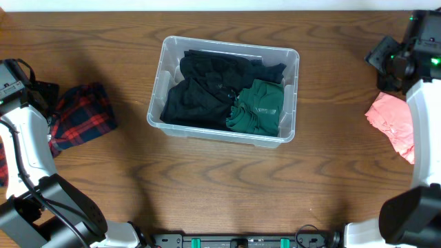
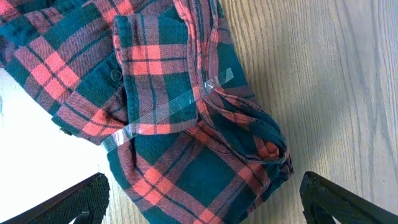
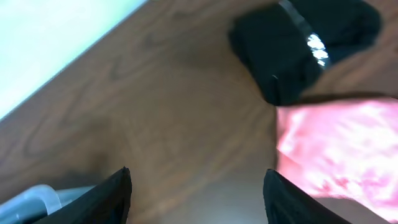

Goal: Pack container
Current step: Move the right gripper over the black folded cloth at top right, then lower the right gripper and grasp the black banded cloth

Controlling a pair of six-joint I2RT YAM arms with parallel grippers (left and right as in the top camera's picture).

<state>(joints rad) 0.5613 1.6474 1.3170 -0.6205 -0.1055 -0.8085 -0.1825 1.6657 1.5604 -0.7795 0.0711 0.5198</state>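
Observation:
The clear plastic container (image 1: pixel 289 134) sits mid-table and holds a black garment (image 1: pixel 200 86) and a folded green garment (image 1: pixel 258 107). A red and dark plaid shirt (image 1: pixel 86 114) lies on the table at the left; it fills the left wrist view (image 2: pixel 180 112). My left gripper (image 2: pixel 202 202) is open well above the shirt, one finger on each side. A pink garment (image 1: pixel 393 124) lies at the right edge and shows in the right wrist view (image 3: pixel 342 149). My right gripper (image 3: pixel 196 199) is open and empty above bare table beside it.
The right arm's dark body (image 1: pixel 400 55) stands at the far right, the left arm (image 1: pixel 21 148) along the left edge. A black object (image 3: pixel 298 43) lies beyond the pink garment. A corner of the container (image 3: pixel 37 199) shows low left in the right wrist view.

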